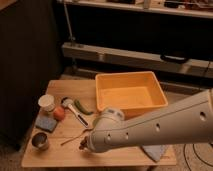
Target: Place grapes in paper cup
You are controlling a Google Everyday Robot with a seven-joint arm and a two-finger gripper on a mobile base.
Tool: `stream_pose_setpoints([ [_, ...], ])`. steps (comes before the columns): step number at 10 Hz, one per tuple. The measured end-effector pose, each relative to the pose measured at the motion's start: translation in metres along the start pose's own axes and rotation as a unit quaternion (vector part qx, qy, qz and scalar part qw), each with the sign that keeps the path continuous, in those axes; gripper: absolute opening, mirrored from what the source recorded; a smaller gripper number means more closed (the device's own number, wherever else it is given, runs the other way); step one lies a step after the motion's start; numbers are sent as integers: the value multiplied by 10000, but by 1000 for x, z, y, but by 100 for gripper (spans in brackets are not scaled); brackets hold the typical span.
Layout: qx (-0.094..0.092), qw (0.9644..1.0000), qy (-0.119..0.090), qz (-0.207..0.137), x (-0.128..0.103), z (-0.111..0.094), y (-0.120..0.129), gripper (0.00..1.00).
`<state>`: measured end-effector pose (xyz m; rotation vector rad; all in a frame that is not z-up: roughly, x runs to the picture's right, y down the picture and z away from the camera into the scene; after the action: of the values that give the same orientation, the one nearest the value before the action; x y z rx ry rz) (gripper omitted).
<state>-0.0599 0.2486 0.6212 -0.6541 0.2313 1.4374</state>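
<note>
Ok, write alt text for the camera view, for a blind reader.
A robot arm reaches across a wooden table, its gripper low near the front edge, apart from the paper cup at the left. An orange bin sits at the back; the grapes cannot be made out.

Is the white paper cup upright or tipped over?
Upright: the paper cup stands rim up at the left of the table, beside the orange fruit. The gripper is low near the front edge, apart from it.

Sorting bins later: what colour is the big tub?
Orange tub, camera view. Gripper is low near the table's front edge.
</note>
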Motion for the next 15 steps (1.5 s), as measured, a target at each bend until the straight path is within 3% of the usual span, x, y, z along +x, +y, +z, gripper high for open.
stream_pose_setpoints([
  [2, 30, 9998, -71, -188, -13, -37, 15, 0],
  [4, 64, 9990, 210, -383, -50, -53, 34, 0],
  [7, 334, 9936, 796, -722, -139, -41, 67, 0],
  [9, 624, 9884, 1039, -918, -185, -33, 93, 0],
  [11, 787, 9847, 1145, -1049, -217, -43, 118, 0],
  [13, 707, 9823, 1311, -1135, -260, -66, 149, 0],
  [15, 338, 9823, 1466, -1114, -287, -73, 163, 0],
])
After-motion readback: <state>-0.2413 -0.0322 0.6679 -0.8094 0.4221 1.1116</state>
